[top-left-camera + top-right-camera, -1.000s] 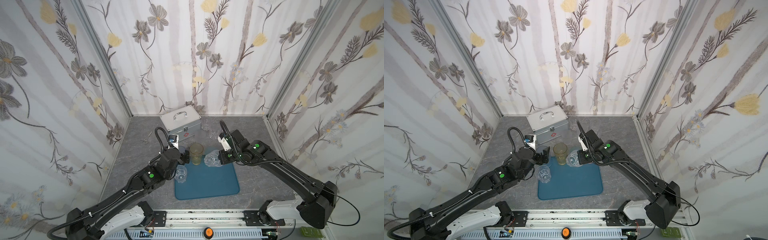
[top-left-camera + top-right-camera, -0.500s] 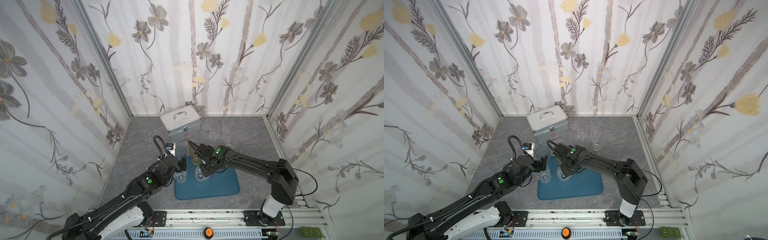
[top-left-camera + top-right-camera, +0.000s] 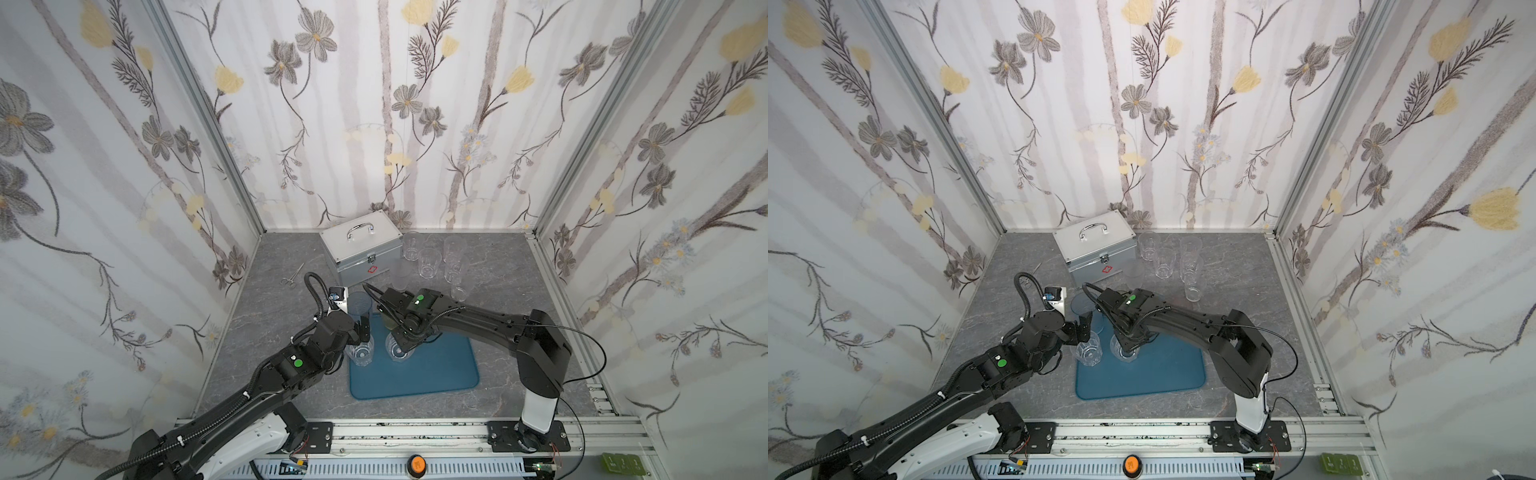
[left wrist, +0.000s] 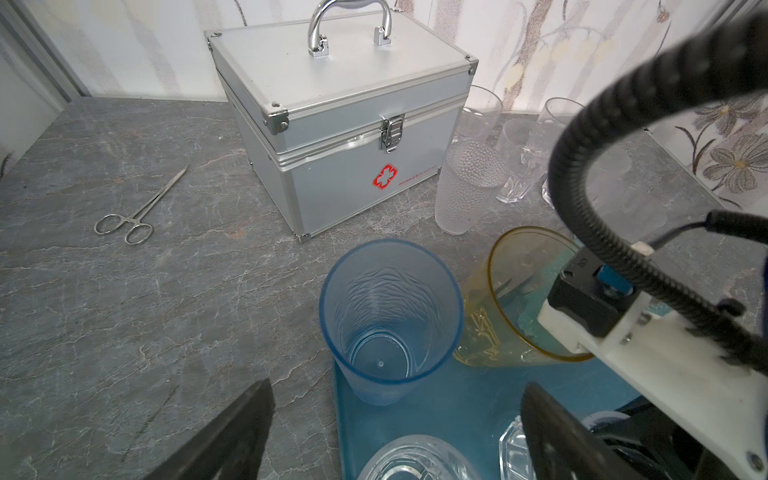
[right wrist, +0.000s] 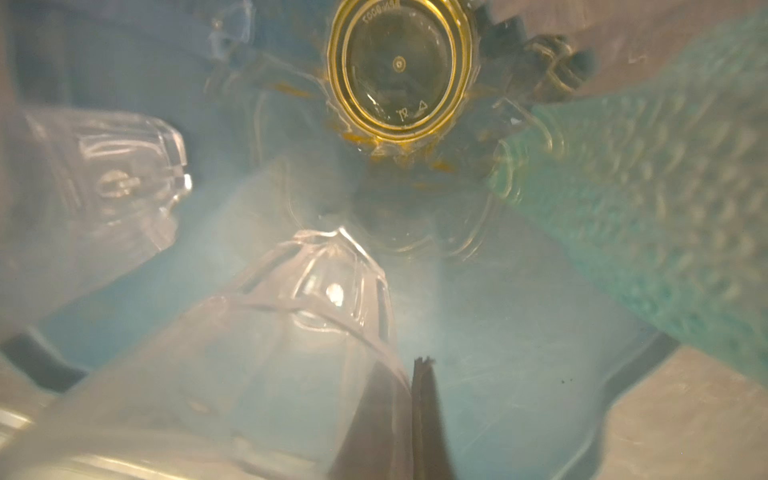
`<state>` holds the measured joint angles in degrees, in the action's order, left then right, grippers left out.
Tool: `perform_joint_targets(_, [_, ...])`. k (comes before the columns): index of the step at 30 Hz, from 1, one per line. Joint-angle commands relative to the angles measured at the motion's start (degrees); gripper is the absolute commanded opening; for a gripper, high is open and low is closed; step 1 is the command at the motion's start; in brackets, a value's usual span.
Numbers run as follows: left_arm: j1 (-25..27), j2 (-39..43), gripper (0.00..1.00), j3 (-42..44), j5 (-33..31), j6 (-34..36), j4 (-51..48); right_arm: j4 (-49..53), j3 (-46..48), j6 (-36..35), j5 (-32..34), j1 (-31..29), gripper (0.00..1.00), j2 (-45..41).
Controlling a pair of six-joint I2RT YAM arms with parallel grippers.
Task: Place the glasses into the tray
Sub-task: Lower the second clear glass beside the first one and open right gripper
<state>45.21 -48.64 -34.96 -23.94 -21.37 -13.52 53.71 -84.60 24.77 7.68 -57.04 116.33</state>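
Note:
The teal-blue tray lies at the front middle. On its left end stand a blue glass, a yellow glass and two clear faceted glasses. My right gripper is shut on the rim of one clear glass, which stands upright low on the tray. My left gripper is open just above the other clear glass, fingers apart from it.
A silver case stands at the back, with several clear glasses to its right. A frosted glass stands by the case's front corner. Steel forceps lie to the case's left.
My right arm carried its clear glass from a tilt over the tray's back down to the left, beside the other clear glass. My left arm drew back slightly, staying open.

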Motion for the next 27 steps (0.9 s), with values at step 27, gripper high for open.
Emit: perform_joint_targets(27, [-0.21,-0.75,0.95,-1.05,0.58,-0.01,1.30,-1.03,-1.62,0.03,-2.92,-0.53,0.26,-0.93])
